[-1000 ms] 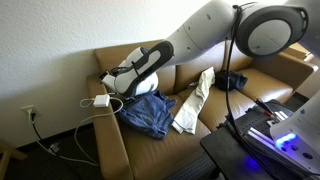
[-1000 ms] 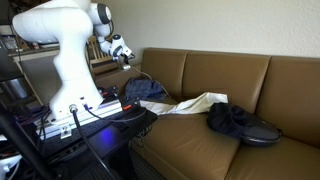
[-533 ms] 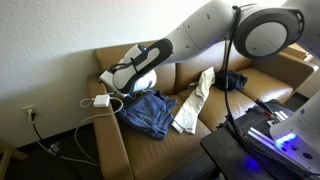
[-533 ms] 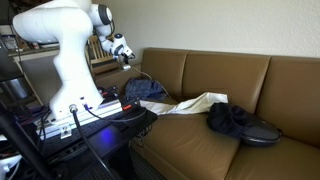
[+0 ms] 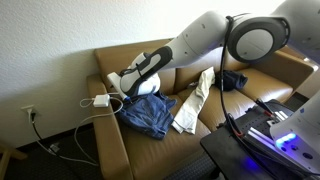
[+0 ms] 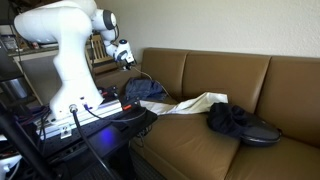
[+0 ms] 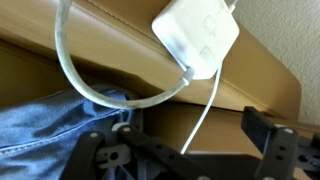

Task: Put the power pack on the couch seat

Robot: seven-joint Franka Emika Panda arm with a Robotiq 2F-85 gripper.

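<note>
The claw [image 7: 185,150] hung wide open with nothing in it, close over the power pack [image 7: 197,38]. The pack lay on the sofa's padded arm [image 5: 110,135], not on the couch seat [image 6: 195,150]. Its white cord [image 7: 75,75] looped toward blue jeans [image 7: 45,125] crumpled on the cushion. A pale cloth [image 5: 192,100], perhaps a garment, lay beyond.

Bulky white arm [image 5: 205,40], black skeletal gripper [image 7: 185,150]
</note>
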